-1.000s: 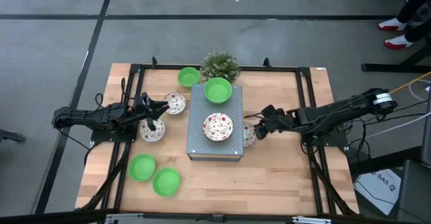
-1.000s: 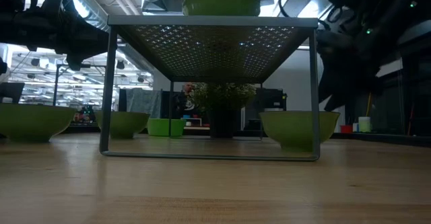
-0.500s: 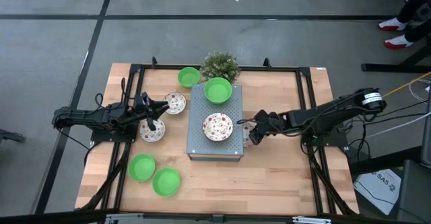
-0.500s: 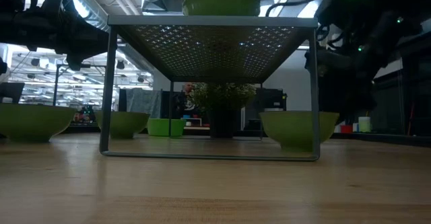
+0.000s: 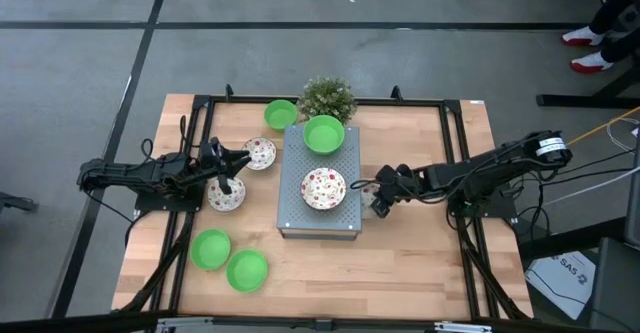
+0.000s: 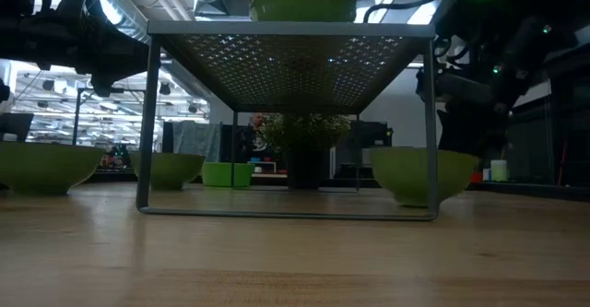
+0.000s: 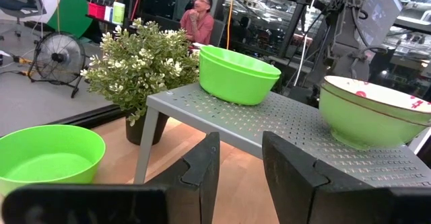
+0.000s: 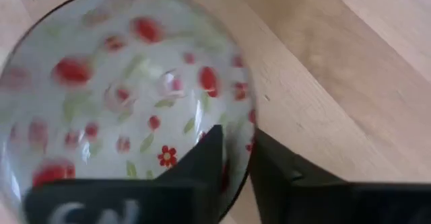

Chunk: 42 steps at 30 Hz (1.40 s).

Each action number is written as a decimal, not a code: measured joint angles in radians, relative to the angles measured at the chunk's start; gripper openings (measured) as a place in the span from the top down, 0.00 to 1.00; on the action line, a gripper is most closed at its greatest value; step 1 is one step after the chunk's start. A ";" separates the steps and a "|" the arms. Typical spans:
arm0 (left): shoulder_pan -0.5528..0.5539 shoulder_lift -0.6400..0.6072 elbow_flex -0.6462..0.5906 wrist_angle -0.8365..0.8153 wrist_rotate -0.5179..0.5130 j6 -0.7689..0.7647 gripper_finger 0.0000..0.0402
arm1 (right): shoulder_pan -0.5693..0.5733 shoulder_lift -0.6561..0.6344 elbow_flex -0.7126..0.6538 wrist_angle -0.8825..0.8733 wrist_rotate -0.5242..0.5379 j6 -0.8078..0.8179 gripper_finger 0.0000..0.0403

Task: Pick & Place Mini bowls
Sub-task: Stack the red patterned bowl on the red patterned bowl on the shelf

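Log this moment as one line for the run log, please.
right pincer: closed on rim of speckled bowl beside rack | left pincer: waiting at table's left, open, empty | rack: two stacks of bowls on top

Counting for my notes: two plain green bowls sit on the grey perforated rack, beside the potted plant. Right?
Not quite. The left wrist view shows the grey rack carrying two nested plain green bowls and two nested white speckled bowls, not just two green ones. The potted plant does stand beside the rack.
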 joint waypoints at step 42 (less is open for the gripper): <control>0.000 0.000 0.000 0.002 0.000 0.000 0.73 | 0.000 -0.512 0.001 -0.145 0.194 -0.138 0.97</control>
